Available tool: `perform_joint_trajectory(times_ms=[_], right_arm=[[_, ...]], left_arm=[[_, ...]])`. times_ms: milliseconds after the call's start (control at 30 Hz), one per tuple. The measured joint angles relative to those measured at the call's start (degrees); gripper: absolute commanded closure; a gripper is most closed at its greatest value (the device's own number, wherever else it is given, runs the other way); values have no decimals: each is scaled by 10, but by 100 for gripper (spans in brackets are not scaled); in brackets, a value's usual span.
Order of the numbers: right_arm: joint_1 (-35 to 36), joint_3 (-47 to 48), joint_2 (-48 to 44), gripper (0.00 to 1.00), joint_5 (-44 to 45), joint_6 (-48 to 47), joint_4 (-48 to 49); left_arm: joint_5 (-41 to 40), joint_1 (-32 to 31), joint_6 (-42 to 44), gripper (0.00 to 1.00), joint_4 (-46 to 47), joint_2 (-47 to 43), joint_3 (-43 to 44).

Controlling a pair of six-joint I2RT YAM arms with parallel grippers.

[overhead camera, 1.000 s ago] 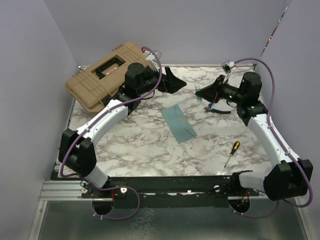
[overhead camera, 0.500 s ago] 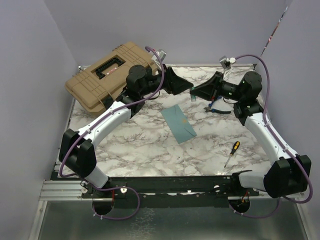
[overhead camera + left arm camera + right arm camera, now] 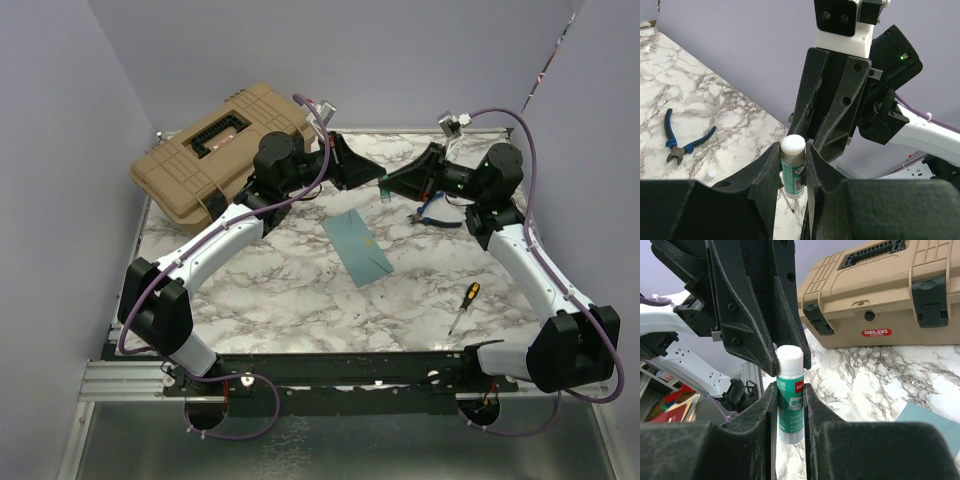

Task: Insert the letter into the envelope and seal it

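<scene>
The teal envelope (image 3: 358,248) lies flat mid-table, and its corner shows in the right wrist view (image 3: 935,422). The letter shows in no view. Above the back centre of the table my two grippers meet tip to tip on a green glue stick (image 3: 385,193). My right gripper (image 3: 790,390) is shut on the stick's green body (image 3: 790,407). My left gripper (image 3: 792,150) comes from the opposite side, its fingers pressed on both sides of the white-capped end (image 3: 793,145). From above, the left gripper (image 3: 377,177) and right gripper (image 3: 392,184) almost touch.
A tan toolbox (image 3: 220,150) sits at the back left corner, large in the right wrist view (image 3: 880,295). Blue-handled pliers (image 3: 435,215) lie under the right wrist. A yellow-handled screwdriver (image 3: 463,303) lies at the front right. Purple walls enclose the table.
The left gripper swung right to meet the right gripper and closed from wide open onto the glue stick's white end. The right gripper reached left, still holding the stick.
</scene>
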Motion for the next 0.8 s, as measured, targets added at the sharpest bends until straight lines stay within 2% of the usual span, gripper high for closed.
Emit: perform_joint_trajectory(times_ms=[67,133,267,333,433,467,600,800], right_arm=[[1,-1,0,90,-2,3,1],[2,-2,0,90,-5,6,3],[2,-5,0,85,-10,8,6],[2,-7,0,78,-10,8,7],[2,-10,0,50,-10,10,7],[2,-10,0,47,-10,9,6],[2,-20,-5,45,-10,-4,-5],[3,-51,-15,57,-11,-41,-59]], left_arm=[[2,0,-2,69,0,0,0],[5,0,-4,73,0,1,0],[14,-2,-8,100,5,5,0],[15,-3,-9,100,7,7,0],[16,-3,-9,100,7,8,0],[16,-3,-8,100,6,8,0],[14,-4,-7,100,5,8,0],[10,-2,-1,100,3,8,0]])
